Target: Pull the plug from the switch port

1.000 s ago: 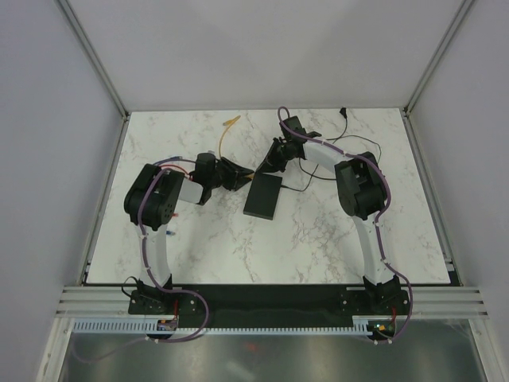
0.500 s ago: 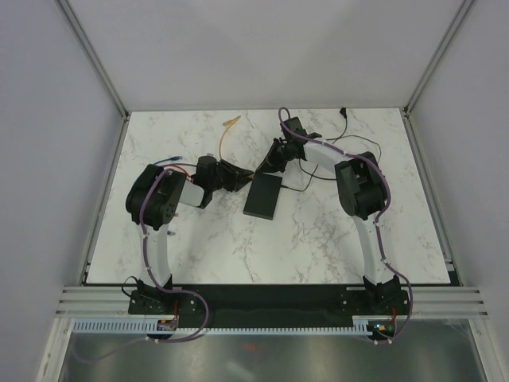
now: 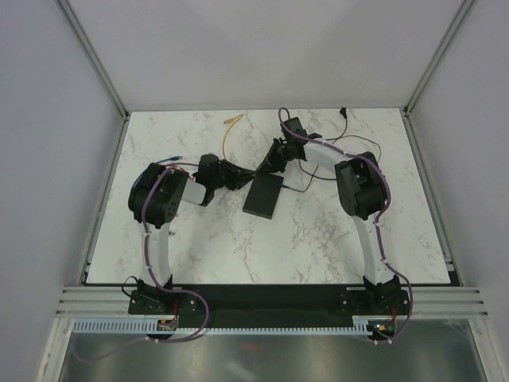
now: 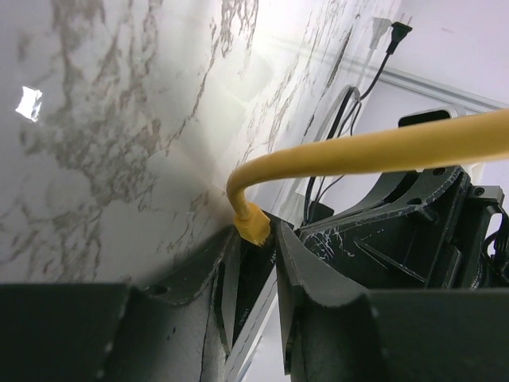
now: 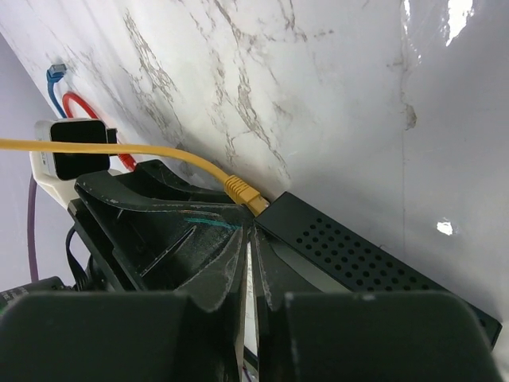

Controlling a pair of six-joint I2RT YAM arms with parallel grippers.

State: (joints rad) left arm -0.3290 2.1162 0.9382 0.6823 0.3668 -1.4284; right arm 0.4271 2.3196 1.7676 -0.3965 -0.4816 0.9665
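plug [image 4: 253, 224] in switch [image 5: 358, 255] | left gripper [image 4: 256, 239] pinches it | right gripper [image 5: 248, 239] pressed together | black cable [image 4: 374, 70] near

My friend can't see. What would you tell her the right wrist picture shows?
A yellow plug on a yellow cable sits in the corner of a black switch on a marble table. The right gripper, fingers together, fills the foreground.

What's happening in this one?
The left gripper is closed on the yellow plug, which is not yet out of the port of the black switch. The right gripper, fingers shut, sits at the switch's edge beside the port, apparently bracing it. The yellow cable trails off across the marble table.
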